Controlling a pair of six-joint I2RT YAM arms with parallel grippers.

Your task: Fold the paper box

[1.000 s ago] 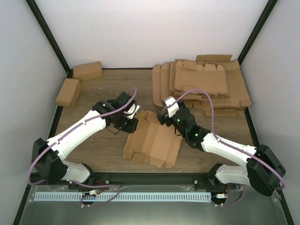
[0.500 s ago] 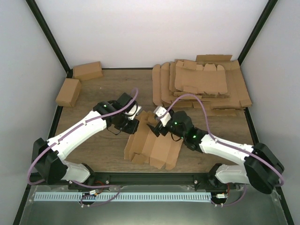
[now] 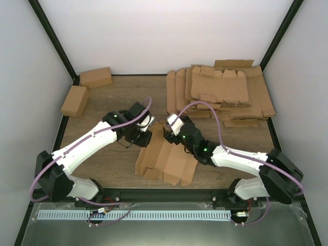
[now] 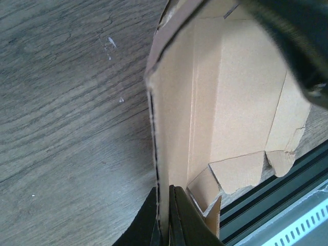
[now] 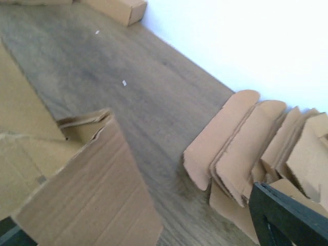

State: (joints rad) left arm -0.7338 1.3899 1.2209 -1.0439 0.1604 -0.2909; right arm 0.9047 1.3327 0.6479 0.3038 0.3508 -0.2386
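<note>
**Left jaws** closed on the raised long side panel of the paper box, with the cardboard edge pinched between the two fingers. **Right jaws** spread wide above the far end of the same blank. A creased panel stands up between them, with clear space before the right-hand finger, so nothing is gripped; contact at the other finger cannot be judged. **Left arm** runs diagonally from its near-left base toward the centre, wrist bent down to the card. **Right arm** lies low, stretched leftward from its near-right base, its wrist close beside the left one. The paper box sits mid-tabletop toward the near edge, largely unfolded and ridged along its creases. Flat blanks are heaped at far right, and two folded boxes lie at far left.
</note>
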